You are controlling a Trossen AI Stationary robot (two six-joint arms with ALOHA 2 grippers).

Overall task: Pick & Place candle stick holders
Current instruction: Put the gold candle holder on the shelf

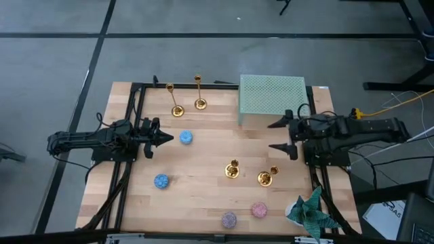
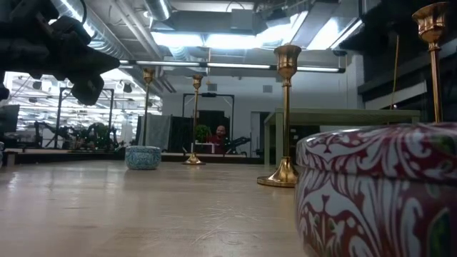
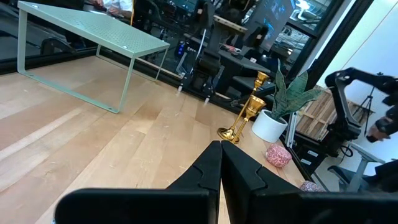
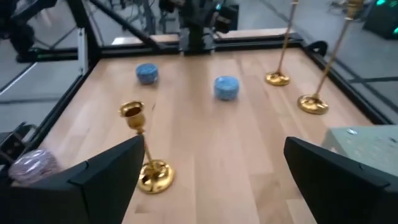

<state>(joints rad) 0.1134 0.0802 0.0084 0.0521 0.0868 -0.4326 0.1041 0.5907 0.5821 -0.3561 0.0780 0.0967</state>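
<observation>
Two taller gold candlesticks (image 1: 175, 102) (image 1: 199, 93) stand on their round bases at the table's far side. Two shorter ones (image 1: 232, 169) (image 1: 266, 177) stand near the front right. The right wrist view shows one short candlestick (image 4: 143, 149) and both tall ones (image 4: 277, 78) (image 4: 313, 104). My left gripper (image 1: 165, 139) is shut and empty at the table's left, above the top. My right gripper (image 1: 279, 135) is open and empty at the right, in front of the green rack; its fingers (image 4: 112, 168) stand wide apart.
A green perforated rack (image 1: 272, 98) stands at the far right. Blue tins (image 1: 186, 137) (image 1: 161, 181), a pink tin (image 1: 259, 210) and a purple one (image 1: 229, 219) lie on the table. A green paper plant (image 1: 312, 210) stands at the front right corner. A red-white tin (image 2: 378, 193) fills the low view's near right.
</observation>
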